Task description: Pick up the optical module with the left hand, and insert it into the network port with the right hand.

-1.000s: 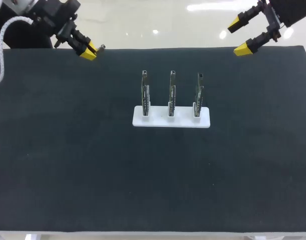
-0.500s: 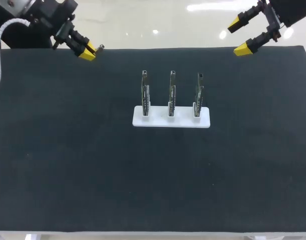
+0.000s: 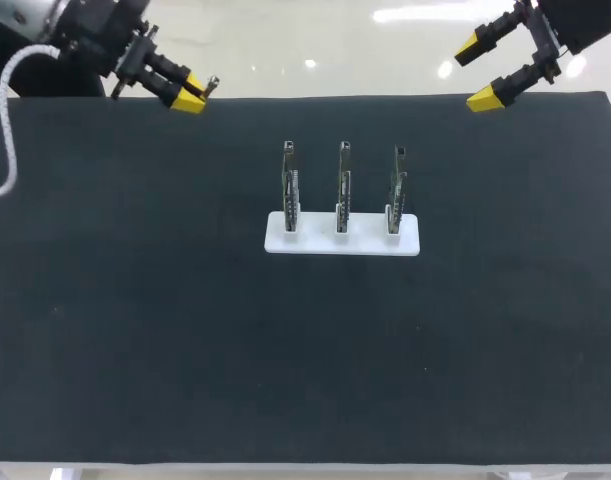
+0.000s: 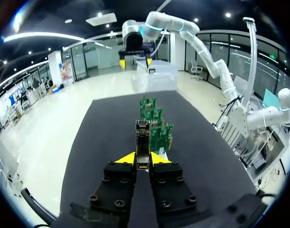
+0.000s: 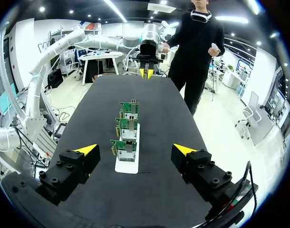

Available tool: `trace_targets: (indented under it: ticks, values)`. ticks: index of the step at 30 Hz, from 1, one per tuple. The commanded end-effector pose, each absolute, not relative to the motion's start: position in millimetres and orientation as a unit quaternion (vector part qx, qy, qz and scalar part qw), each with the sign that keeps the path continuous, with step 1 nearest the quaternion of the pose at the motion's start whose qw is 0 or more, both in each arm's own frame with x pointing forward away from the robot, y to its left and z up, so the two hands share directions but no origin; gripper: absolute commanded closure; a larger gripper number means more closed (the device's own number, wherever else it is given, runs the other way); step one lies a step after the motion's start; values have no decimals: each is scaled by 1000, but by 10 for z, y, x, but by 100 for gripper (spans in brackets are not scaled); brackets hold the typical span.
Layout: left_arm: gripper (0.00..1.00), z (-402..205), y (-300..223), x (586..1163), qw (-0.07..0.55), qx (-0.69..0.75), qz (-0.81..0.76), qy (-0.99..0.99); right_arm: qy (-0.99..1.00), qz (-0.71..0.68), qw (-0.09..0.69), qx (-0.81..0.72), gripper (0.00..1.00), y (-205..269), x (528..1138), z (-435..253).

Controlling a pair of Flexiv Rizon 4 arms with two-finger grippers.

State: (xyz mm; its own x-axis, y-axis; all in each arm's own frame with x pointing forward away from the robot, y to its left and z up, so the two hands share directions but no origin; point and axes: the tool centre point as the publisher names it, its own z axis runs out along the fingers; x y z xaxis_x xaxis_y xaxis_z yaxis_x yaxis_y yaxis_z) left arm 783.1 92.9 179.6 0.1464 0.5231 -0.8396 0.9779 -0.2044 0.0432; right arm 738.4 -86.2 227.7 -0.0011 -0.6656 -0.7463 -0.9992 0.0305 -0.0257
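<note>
Saw the left gripper [image 4: 143, 159] pinching the module [image 4: 143, 141] tight, up over the table's [image 3: 135, 300] far left corner. Lay crosswise to the fingers, poking up from the yellow tips, with three green boards [image 3: 343, 185] standing in a white base [image 3: 315, 241]. Found the right gripper [image 3: 476, 72] spread wide, holding nothing, at the far right corner.

Held optical module [image 4: 143, 137].
Slim module clamped in left gripper [image 3: 192, 96], well apart from white base [image 3: 315, 243] bearing three upright green boards.
</note>
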Motion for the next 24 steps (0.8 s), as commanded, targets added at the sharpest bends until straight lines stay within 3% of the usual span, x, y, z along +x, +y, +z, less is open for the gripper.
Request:
trace_targets:
  ticks: [1,24]
  values:
    - [100,1797,752,7749,352,670,-375,535,651,277,302,-639,0,-859,7388,2275]
    - [100,1890,-184,7445,447,605,-439,491,651,277,302,-639,0,-859,7388,2275]
